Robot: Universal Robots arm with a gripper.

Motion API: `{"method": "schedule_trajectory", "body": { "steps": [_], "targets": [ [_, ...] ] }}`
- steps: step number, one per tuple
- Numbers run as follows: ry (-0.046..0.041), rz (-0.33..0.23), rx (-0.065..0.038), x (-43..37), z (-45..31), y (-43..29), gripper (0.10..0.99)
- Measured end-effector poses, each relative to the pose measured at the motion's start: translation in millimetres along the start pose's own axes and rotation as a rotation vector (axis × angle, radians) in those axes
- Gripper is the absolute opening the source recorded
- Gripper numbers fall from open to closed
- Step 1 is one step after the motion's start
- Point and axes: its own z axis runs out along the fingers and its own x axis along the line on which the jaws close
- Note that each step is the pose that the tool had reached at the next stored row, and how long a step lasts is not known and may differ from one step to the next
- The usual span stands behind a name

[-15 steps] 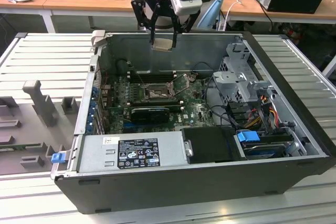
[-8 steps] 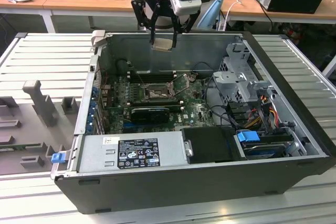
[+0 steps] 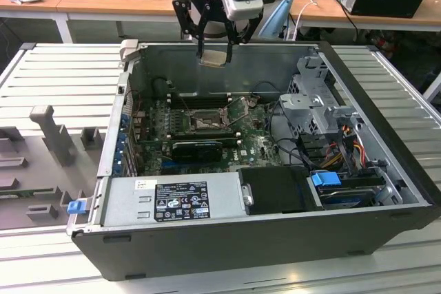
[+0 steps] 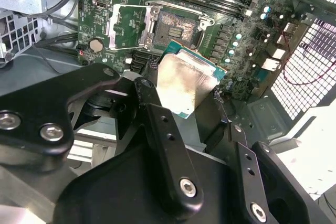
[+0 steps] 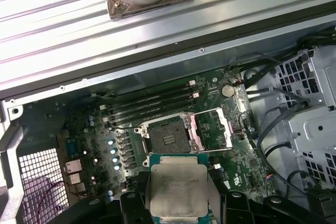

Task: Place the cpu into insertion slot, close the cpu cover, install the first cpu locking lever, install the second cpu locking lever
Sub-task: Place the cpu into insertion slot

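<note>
As the dark square silver-rimmed insertion slot point(image 5: 168, 136) is being left exposed by the swung-aside silvery cpu cover point(image 5: 212, 128), the thin tan-silver cpu point(image 5: 178, 190) is being clamped edgewise in the black gripper point(image 3: 215, 51), well above it.

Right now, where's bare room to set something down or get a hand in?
Bare: the ribbed table on the exterior view's right of the case, and on its left the stretch beyond the grey fixtures. Inside, the insertion slot stands uncovered; the pincer holds the cpu above the case. Crowded: cables beside the drive cage.
</note>
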Motion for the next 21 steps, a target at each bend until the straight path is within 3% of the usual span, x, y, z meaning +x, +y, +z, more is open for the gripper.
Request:
{"method": "schedule_trajectory", "body": {
  "steps": [21],
  "targets": [
    [-0.0045,0.049,-0.001,0.0,1.6,-0.1,0.529]
  ]
}}
